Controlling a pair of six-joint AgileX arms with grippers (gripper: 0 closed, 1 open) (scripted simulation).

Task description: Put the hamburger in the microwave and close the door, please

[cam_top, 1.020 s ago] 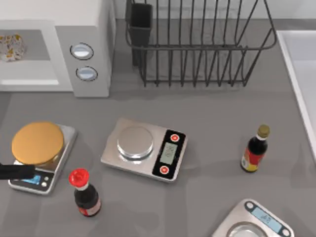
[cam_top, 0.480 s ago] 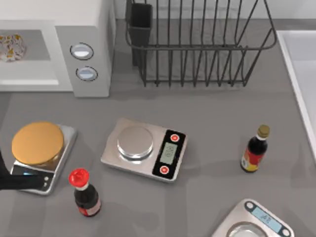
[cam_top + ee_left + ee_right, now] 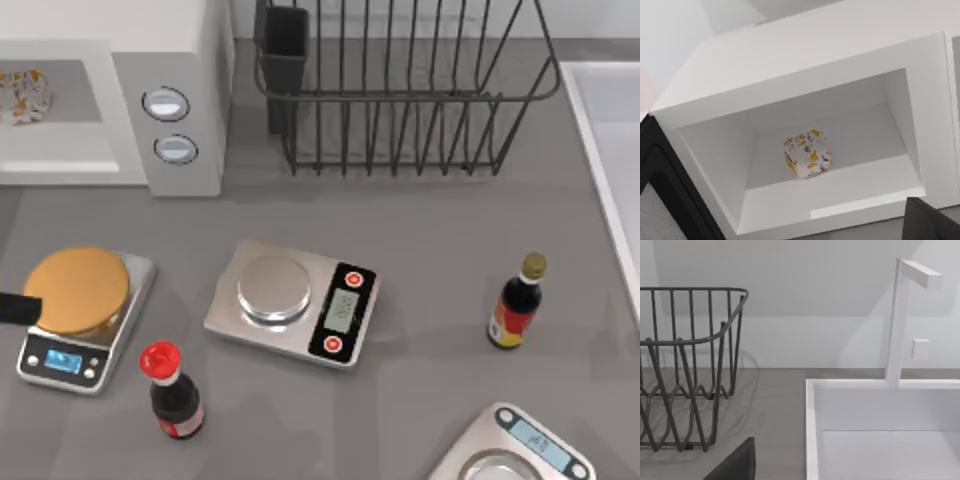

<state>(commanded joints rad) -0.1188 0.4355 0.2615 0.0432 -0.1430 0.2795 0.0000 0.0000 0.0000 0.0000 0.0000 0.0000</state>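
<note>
Burger (image 3: 808, 153) sits inside the microwave (image 3: 180, 95), and your left claw (image 3: 15, 308) has slid up beside the scale (image 3: 100, 360); can't tell its grip. Door (image 3: 660, 200) next.

The grey bench (image 3: 440, 260) carries the white microwave (image 3: 185, 60) at its back left and a black wire rack (image 3: 400, 100) just right of it. A white sink (image 3: 610, 150) sits at the right edge. Three scales rest on it: one at the left (image 3: 60, 360), one in the middle (image 3: 295, 303), one at the front right (image 3: 515, 450). A red-capped bottle (image 3: 172, 392) stands between the first two; a gold-capped bottle (image 3: 518, 303) stands right of the middle scale.
</note>
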